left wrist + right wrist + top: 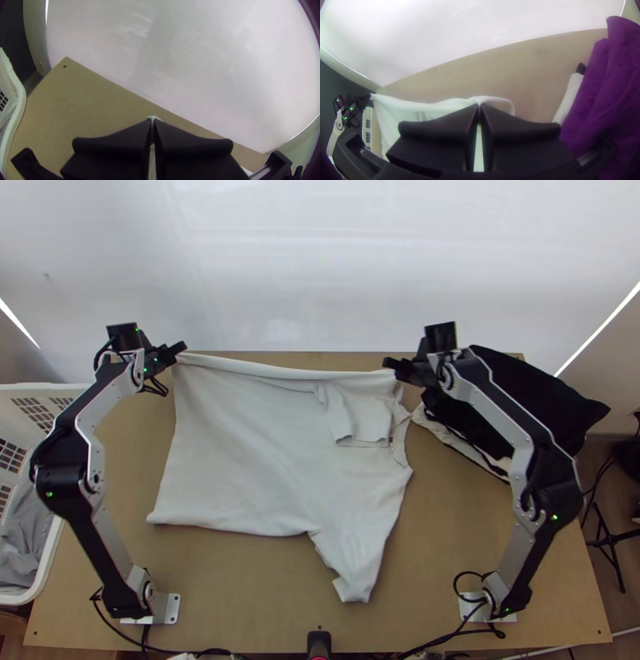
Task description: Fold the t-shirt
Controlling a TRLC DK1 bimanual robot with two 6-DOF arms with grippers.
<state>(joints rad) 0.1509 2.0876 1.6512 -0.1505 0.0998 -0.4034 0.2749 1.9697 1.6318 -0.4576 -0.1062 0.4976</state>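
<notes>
Left gripper (181, 348) and right gripper (388, 363) clamp the shirt (248, 452) at 2 places near the far edge of the tabletop (448, 564). Advise level, matched travel, cloth lightly taut.

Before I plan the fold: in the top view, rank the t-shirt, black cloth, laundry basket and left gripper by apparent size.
Largest: t-shirt
Next, too close to rank: black cloth and laundry basket, cut off by the view's edge
Smallest: left gripper
</notes>
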